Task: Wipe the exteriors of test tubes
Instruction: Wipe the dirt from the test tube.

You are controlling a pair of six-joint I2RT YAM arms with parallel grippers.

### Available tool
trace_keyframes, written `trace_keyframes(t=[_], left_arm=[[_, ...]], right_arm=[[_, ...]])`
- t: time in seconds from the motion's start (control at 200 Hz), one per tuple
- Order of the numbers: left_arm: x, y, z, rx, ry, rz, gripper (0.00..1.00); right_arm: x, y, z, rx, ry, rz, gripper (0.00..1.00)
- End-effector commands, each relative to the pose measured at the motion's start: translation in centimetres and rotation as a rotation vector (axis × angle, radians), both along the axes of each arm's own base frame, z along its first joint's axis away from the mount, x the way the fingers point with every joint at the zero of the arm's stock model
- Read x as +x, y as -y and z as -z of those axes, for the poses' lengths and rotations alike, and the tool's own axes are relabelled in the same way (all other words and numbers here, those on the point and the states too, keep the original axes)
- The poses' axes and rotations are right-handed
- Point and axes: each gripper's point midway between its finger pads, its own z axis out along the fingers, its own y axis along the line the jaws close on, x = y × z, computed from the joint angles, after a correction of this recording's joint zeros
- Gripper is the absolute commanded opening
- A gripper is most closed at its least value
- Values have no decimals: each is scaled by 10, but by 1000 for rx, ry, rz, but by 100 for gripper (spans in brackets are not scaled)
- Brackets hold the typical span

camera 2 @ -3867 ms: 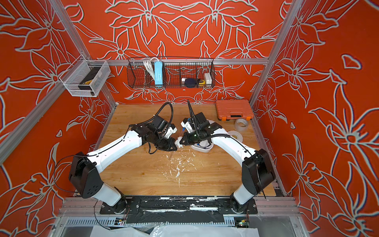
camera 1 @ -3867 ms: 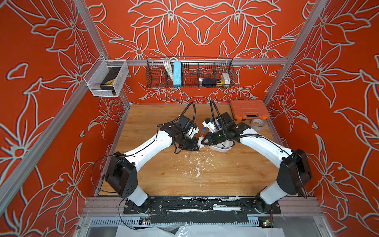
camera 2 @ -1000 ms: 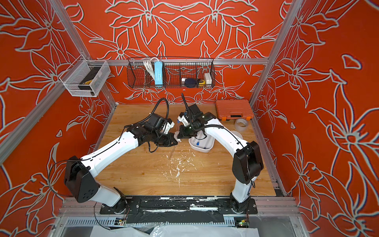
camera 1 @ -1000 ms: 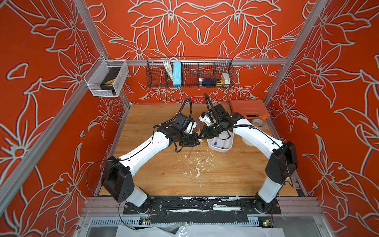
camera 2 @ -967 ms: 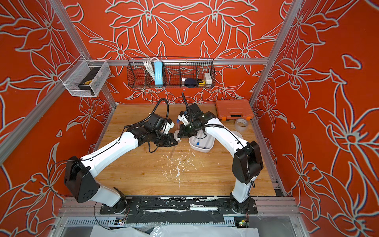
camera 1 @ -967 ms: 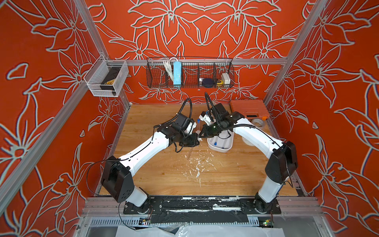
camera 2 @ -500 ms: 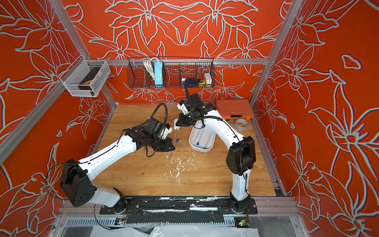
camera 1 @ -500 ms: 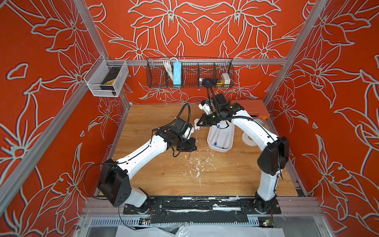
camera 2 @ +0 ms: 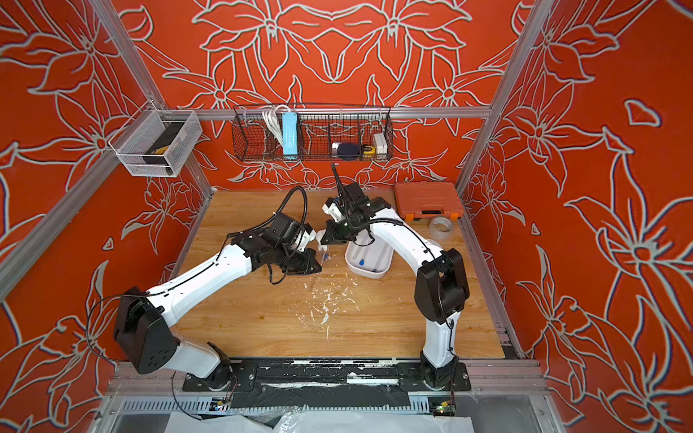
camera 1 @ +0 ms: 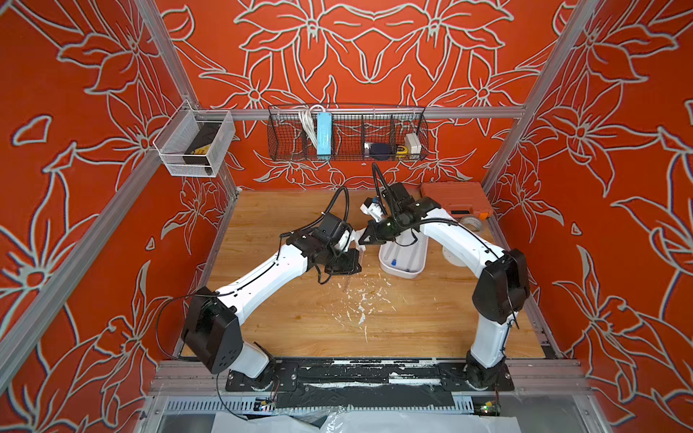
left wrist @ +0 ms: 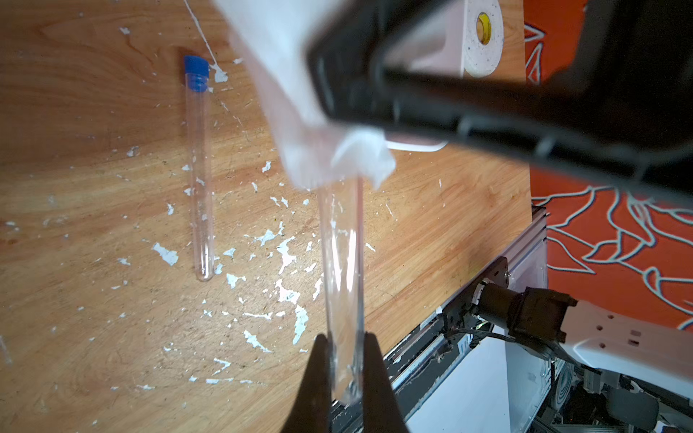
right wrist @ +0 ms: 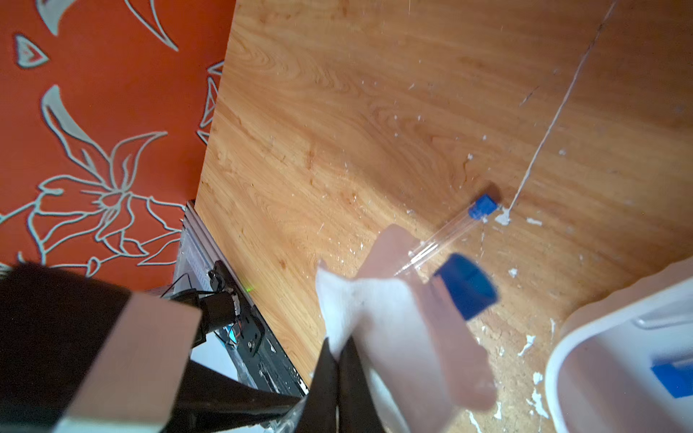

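We hold one test tube (left wrist: 343, 262) between our two arms, tissue (right wrist: 375, 311) on it.
On our left, the left gripper (left wrist: 345, 360) pinches the closed end of this clear tube, lifted off the wooden table (left wrist: 75, 112); a second test tube (left wrist: 198, 168) lies flat on the flecked boards, apart from it. The white tissue covers the held tube's other part just beside its blue cap (right wrist: 467, 286), and the right gripper (right wrist: 337, 356) has its jaws pressed together on that tissue. Further right sits the white tray (camera 1: 403, 274), holding more capped tubes (camera 1: 393, 262).

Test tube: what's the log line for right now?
left gripper: shut on test tube | right gripper: shut on tissue | tissue on tube near cap
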Motion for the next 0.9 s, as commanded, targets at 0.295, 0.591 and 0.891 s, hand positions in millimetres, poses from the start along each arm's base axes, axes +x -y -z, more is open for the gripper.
trace_keyframes(t=[0.295, 0.591, 0.891], left_arm=[[13, 11, -8, -9, 44, 36, 4], [5, -3, 0, 53, 41, 33, 4], [5, -10, 6, 87, 37, 13, 4]], right_arm=[[-14, 4, -9, 0, 20, -6, 0], [22, 7, -20, 5, 51, 16, 0], [52, 14, -32, -10, 82, 20, 0]])
